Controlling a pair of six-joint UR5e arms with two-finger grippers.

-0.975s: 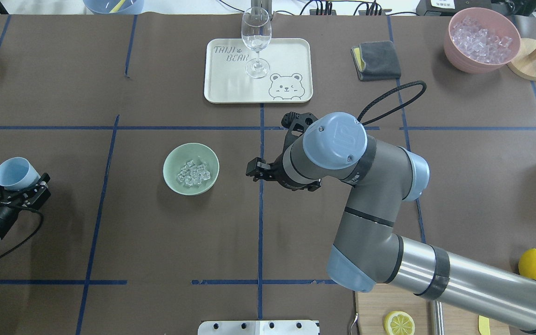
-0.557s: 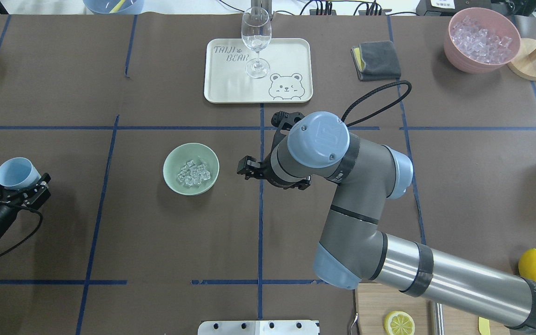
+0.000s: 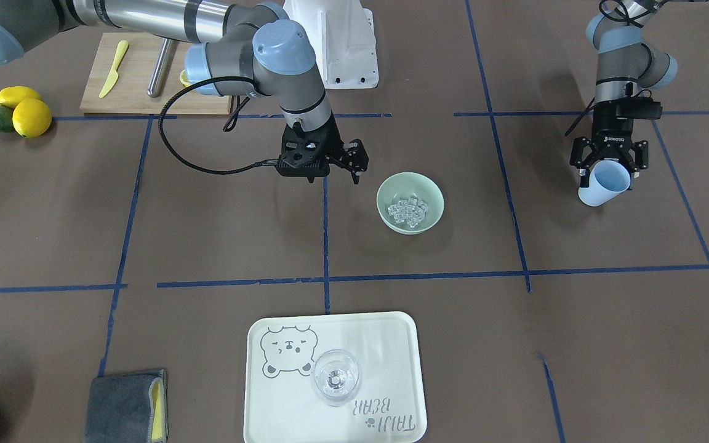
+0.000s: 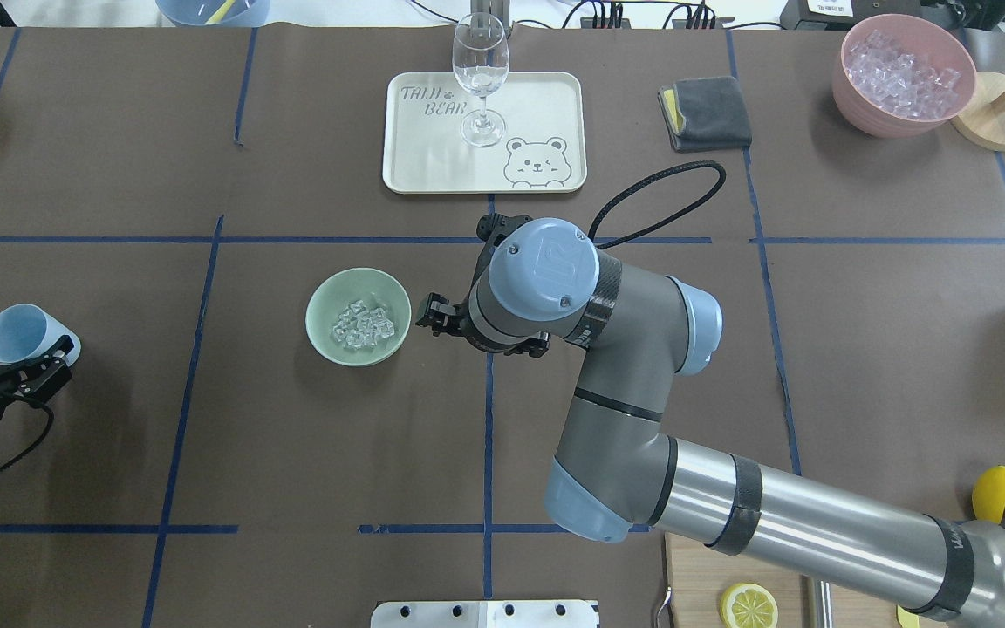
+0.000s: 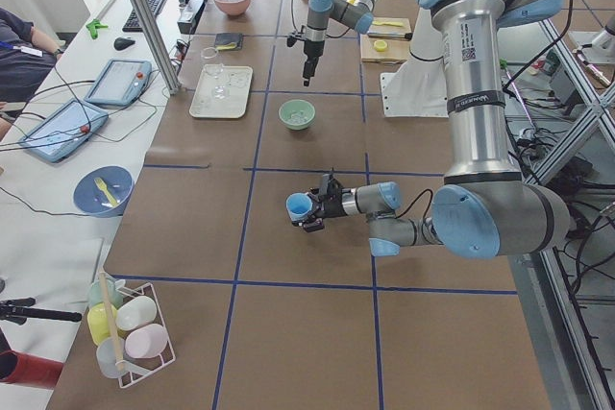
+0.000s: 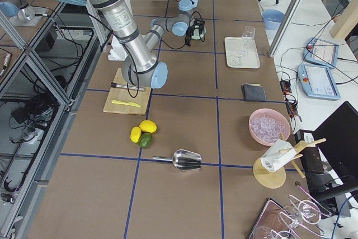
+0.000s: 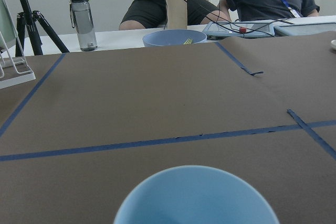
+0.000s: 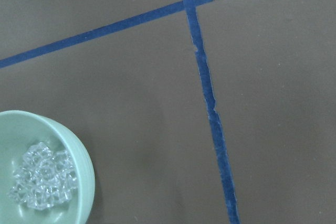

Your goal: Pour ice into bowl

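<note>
The pour looks done: the ice (image 4: 364, 326) lies heaped in the bowl (image 4: 319, 304) at mid-table. Well apart, the left gripper (image 3: 607, 165) is open around an upright blue cup (image 3: 602, 186) that looks empty; backing away from it seems next. The right gripper (image 4: 434, 316) points down just beside the bowl, jaws apart, empty

Ice (image 4: 364, 326) lay in the bowl (image 4: 324, 305), the right gripper (image 4: 427, 316) just beside it, the left gripper (image 4: 12, 353) with the cup (image 4: 14, 330) well apart; behind, the glass (image 4: 480, 61) stood on the tray (image 4: 546, 105)
</note>
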